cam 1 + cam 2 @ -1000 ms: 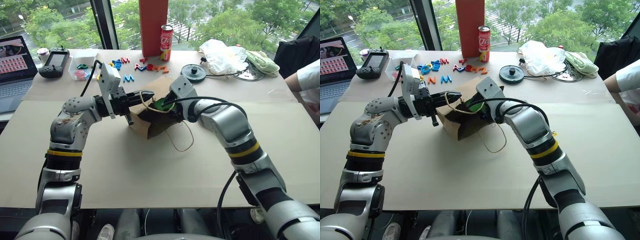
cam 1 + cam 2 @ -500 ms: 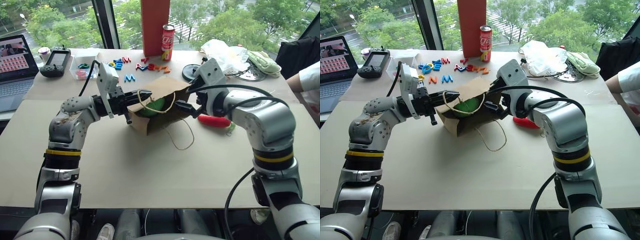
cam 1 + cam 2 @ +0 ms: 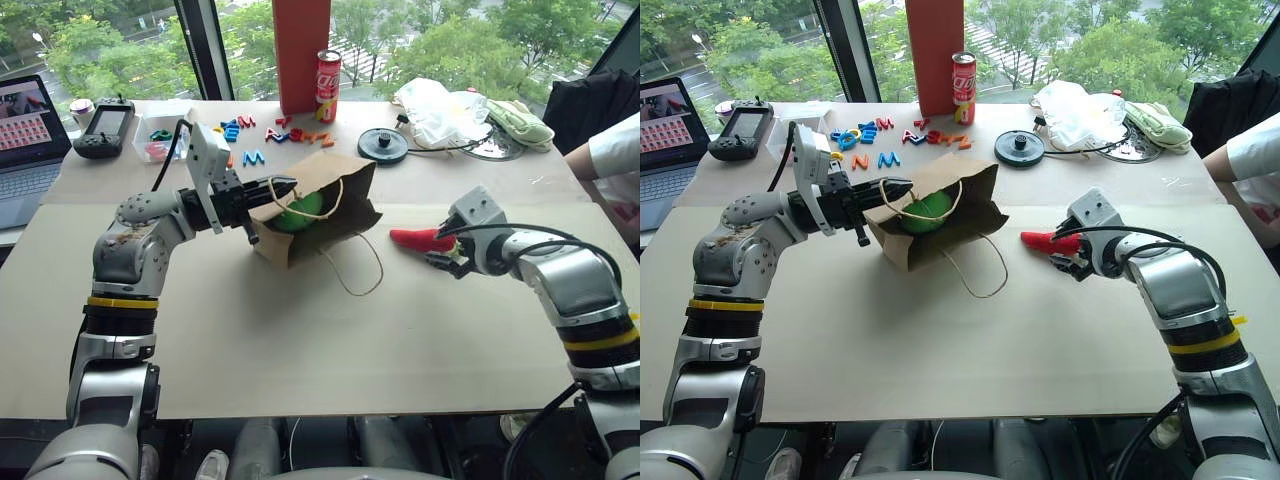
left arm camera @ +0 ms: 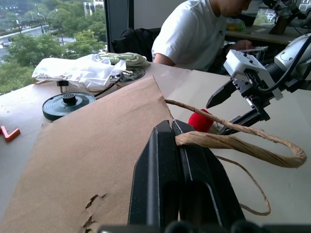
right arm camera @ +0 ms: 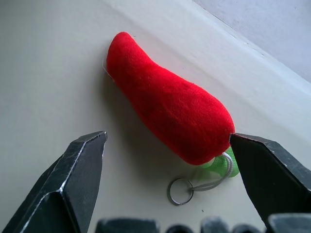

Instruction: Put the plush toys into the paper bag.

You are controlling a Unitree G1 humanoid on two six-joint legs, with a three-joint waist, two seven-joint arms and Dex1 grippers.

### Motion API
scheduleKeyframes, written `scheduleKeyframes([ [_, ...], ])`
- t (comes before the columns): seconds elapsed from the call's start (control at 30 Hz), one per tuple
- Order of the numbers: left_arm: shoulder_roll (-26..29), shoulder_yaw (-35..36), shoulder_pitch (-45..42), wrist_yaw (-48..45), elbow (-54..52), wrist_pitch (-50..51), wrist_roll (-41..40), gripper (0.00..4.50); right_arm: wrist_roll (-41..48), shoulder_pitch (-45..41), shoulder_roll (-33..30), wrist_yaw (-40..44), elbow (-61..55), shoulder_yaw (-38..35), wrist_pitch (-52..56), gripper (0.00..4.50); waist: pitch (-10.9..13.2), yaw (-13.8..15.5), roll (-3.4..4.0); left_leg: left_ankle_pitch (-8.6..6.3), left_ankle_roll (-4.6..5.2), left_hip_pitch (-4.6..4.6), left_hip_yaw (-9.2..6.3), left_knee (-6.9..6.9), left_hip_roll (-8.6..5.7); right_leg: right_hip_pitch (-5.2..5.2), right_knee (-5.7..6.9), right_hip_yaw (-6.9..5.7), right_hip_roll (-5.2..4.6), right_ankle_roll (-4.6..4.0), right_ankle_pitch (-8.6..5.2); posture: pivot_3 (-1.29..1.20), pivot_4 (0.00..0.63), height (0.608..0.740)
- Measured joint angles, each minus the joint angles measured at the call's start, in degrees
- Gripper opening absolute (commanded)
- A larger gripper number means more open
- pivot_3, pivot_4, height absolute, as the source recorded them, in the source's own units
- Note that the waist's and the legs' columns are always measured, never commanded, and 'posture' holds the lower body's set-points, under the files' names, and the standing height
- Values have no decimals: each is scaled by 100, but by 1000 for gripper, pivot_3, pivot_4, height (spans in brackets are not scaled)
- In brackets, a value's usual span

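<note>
The brown paper bag (image 3: 335, 205) lies on its side mid-table, mouth toward me. The bright green plush toy (image 3: 301, 208) sits inside that mouth. My left gripper (image 3: 283, 187) is shut on the bag's upper rim at a twine handle (image 4: 233, 141), holding the mouth up. The red chilli plush toy (image 3: 417, 238) lies on the table to the right of the bag, its green stem and a small key ring (image 5: 181, 191) at one end. My right gripper (image 3: 443, 256) stands open just right of the chilli, one fingertip on each side of its stem end (image 5: 170, 119), apart from it.
Along the far edge stand coloured plastic letters (image 3: 258, 130), a drink can (image 3: 328, 85), a red post (image 3: 301, 50), a black disc (image 3: 383, 145), a clear plastic bag (image 3: 440, 108) and a pale green cloth (image 3: 522, 122). A laptop (image 3: 25, 125) sits far left. A person's sleeve (image 3: 612, 160) is far right.
My right gripper left the green toy inside the bag, drew out and swung right and down to the red chilli. The left gripper kept its hold on the bag.
</note>
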Motion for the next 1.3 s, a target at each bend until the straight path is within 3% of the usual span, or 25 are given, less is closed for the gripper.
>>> scheduleKeyframes([
  [0.13, 3, 1, 0, 5, -3, 0, 0, 0, -226, -112, 214, -47, 628, 22, -409, 4470, 0, 25, 0, 0, 0, 0, 1, 0, 0, 3, -1, -1, -1, 0, 0, 0, 150, 739],
  [0.23, 5, 1, 0, 17, -4, 1, 0, 0, -310, -183, 372, -41, 869, -32, -611, 3750, 0, 26, 0, 0, 0, 0, 1, 0, 1, 4, 0, -2, 0, 0, 0, 0, 150, 739],
  [0.6, 32, 1, 1, 64, -11, 2, -1, 0, -552, -212, 567, -143, 1146, -271, -909, 23, 0, 12, 0, 0, -1, 3, 2, 1, 3, 5, 3, -2, 1, 0, 0, 0, 150, 739],
  [0.9, 43, 0, 0, 61, -8, 2, 0, 0, -576, -91, 619, -188, 877, -460, -902, 23, 0, 19, 0, 1, -1, 2, 1, 0, 2, 2, 6, -1, 0, 0, 0, 0, 150, 739],
  [1.17, 75, 2, -14, 52, 1, 1, 4, 0, 120, 214, -81, 478, -1810, -1095, -100, 23, 3, 41, 5, 0, 0, -2, -4, -1, 4, 3, 3, -7, 0, 1, 0, 0, 150, 739],
  [1.3, 70, -2, -29, 42, 10, 0, 6, 0, 378, 154, -109, 640, -2741, -818, 321, 23, 3, 29, 5, 0, -1, 2, -3, 1, 4, 3, 5, -4, 2, 1, -1, 0, 150, 739],
])
